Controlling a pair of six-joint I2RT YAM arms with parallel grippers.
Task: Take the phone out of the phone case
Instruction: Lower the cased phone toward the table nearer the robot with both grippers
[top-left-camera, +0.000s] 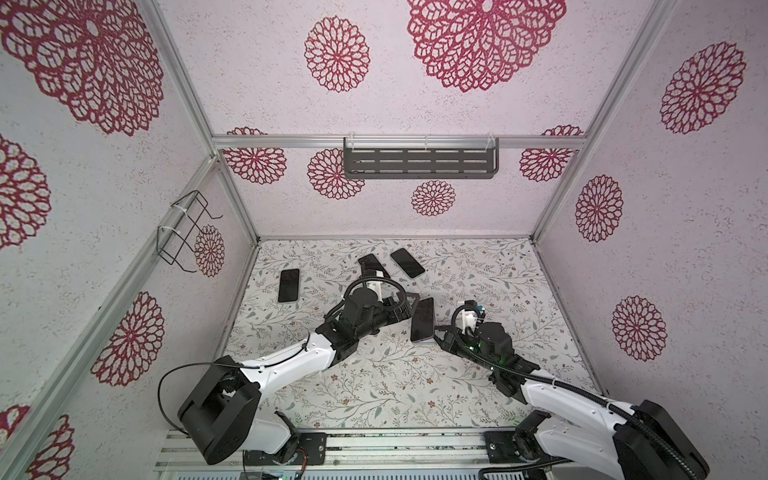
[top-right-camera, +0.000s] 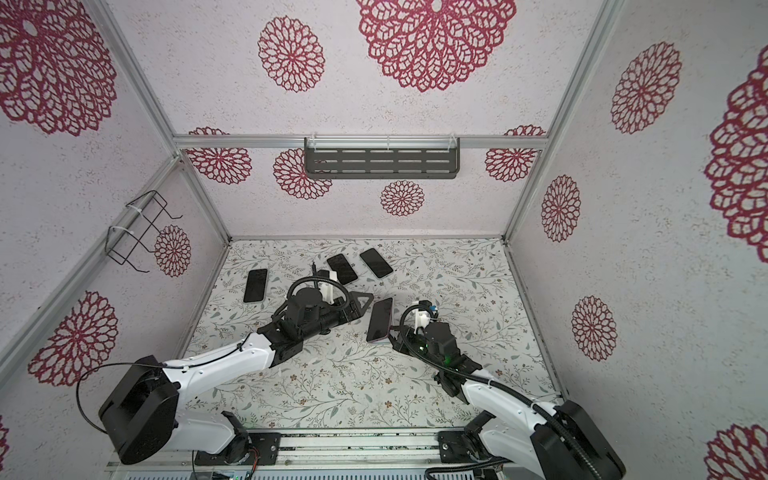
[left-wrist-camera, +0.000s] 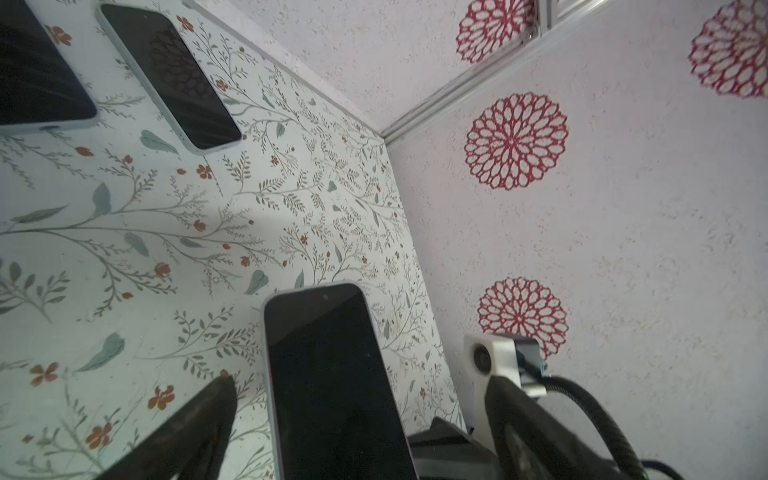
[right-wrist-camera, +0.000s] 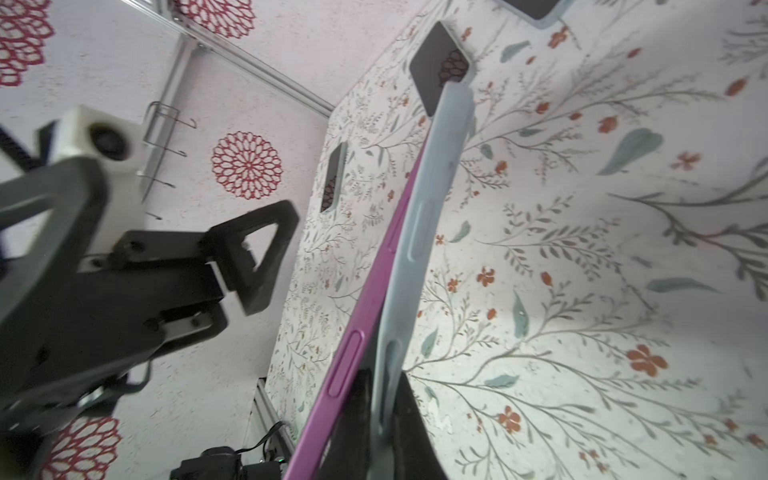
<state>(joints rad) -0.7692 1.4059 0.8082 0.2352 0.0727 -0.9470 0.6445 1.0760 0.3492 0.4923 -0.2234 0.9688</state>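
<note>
A phone (top-left-camera: 423, 319) (top-right-camera: 380, 319) with a dark screen and a purple frame is held off the table mid-scene, tilted. In the right wrist view its purple edge (right-wrist-camera: 370, 299) stands apart from the pale grey phone case (right-wrist-camera: 432, 199) near my fingers and meets it at the far end. My right gripper (right-wrist-camera: 384, 419) (top-left-camera: 436, 337) is shut on the case's side wall. My left gripper (left-wrist-camera: 361, 388) (top-left-camera: 406, 308) is open, a finger (left-wrist-camera: 203, 419) either side of the phone's screen (left-wrist-camera: 332, 374) without touching it.
Three other dark-screened phones lie flat at the back of the floral table: one at the left (top-left-camera: 289, 284) and two side by side (top-left-camera: 376, 266) (top-left-camera: 407, 262). A grey shelf (top-left-camera: 419, 164) and a wire rack (top-left-camera: 183, 232) hang on the walls.
</note>
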